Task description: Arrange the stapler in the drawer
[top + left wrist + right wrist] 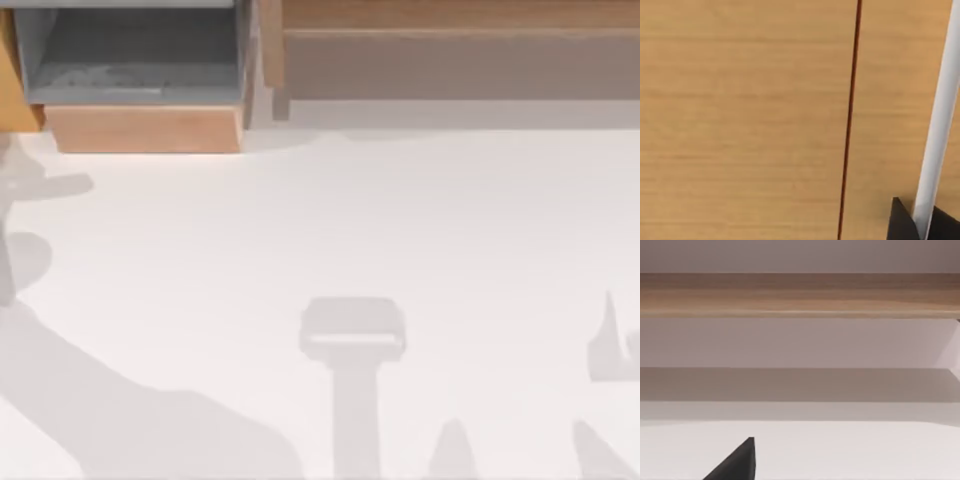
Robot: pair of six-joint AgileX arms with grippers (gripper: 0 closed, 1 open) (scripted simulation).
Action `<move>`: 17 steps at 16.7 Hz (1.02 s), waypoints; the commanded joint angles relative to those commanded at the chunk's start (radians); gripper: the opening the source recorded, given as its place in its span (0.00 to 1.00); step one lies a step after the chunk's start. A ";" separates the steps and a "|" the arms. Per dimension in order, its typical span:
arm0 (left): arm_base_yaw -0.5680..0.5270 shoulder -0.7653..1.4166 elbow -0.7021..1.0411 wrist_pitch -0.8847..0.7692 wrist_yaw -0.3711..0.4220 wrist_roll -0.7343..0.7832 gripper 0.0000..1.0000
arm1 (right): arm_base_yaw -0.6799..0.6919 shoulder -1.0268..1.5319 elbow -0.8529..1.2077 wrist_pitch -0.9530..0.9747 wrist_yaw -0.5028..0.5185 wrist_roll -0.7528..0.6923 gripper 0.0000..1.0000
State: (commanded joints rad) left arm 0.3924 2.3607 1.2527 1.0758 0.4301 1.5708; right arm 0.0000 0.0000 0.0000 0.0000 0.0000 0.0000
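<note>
Stapler's whereabouts cannot be told. Nearest in the top view lies one white table [400,220], with grey shadows of the arms across its near edge and left side. At its far left stands one drawer [145,128], pulled open: a light tan front panel faces the table, with the grey inside behind it and a wooden edge on each side. Just to its right, along the far edge, runs one long brown wooden shelf unit [450,60].

In the left wrist view, a dark tip of the left gripper [902,225] sits close against a tan wooden surface [740,120] crossed by one thin dark red line [849,120]; one white bar [940,125] runs beside the tip. In the right wrist view, one dark tip of the right gripper [737,462] hangs over the table, facing the shelf unit. Whether either claw is wide, narrow or holding anything, I cannot tell.
</note>
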 joint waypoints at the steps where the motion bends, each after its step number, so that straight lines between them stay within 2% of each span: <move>1: 0.000 0.000 0.000 0.000 0.000 0.000 0.15 | 0.000 0.000 0.000 0.000 0.000 0.000 1.00; 12: 0.000 0.000 0.000 0.000 0.000 0.000 0.98 | 0.000 0.000 0.000 0.000 0.000 0.000 1.00; 17: 0.000 0.000 0.000 0.000 0.000 0.000 1.00 | 0.000 0.000 0.000 0.000 0.000 0.000 1.00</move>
State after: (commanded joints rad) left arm 0.3924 2.3607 1.2527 1.0758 0.4301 1.5708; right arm 0.0000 0.0000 0.0000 0.0000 0.0000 0.0000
